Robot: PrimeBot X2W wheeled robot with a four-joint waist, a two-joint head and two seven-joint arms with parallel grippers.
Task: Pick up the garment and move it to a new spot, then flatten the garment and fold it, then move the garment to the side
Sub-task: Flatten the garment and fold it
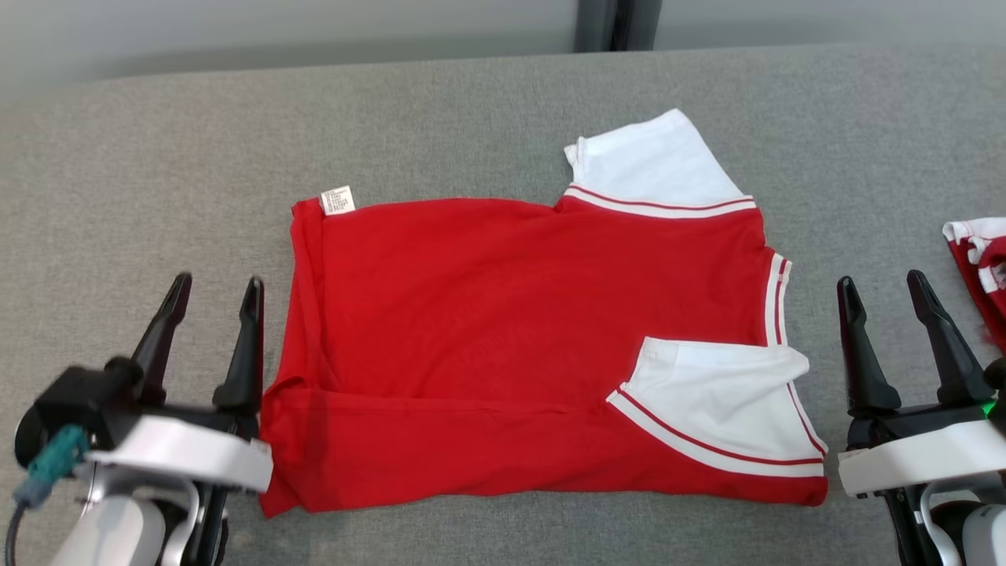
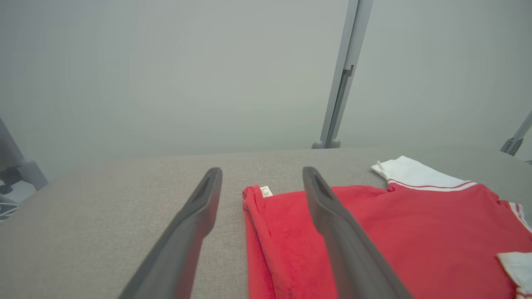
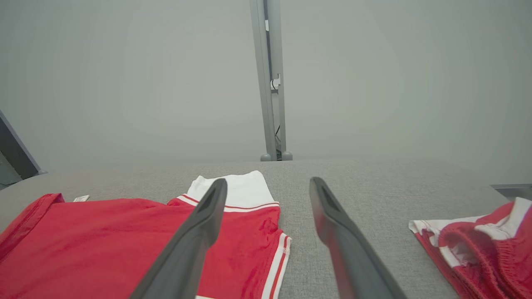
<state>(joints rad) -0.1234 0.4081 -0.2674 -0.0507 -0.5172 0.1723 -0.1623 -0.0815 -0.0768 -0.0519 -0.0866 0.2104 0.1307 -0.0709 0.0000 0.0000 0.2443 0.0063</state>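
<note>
Closest in, at the lower left of the head view, the left gripper [image 1: 218, 280] hangs with its 2 dark fingers spread apart and nothing between them. The tips point away from the robot, just beside the left edge of the garment [image 1: 487, 330]; they do not touch the cloth.

That garment is a red shirt with white sleeves, and it lies spread on the grey padded table [image 1: 471, 110], in the middle, between the 2 grippers. A small white label [image 1: 336, 200] sits at its far left corner. Along the near side a long crease runs across the red cloth. Further right, 1 white sleeve [image 1: 652, 161] juts out past the far edge, while the other sleeve [image 1: 723, 401] — white with a red stripe — lies folded over the red body at the near right corner.

Right of the shirt, clear of its edge, the right gripper [image 1: 880, 278] hangs with its fingers parted too — empty, tips pointing away from the robot. Beyond it, at the table's right side, lies a second bundle of red-and-white cloth [image 1: 981, 263], crumpled and well apart from the shirt.
</note>
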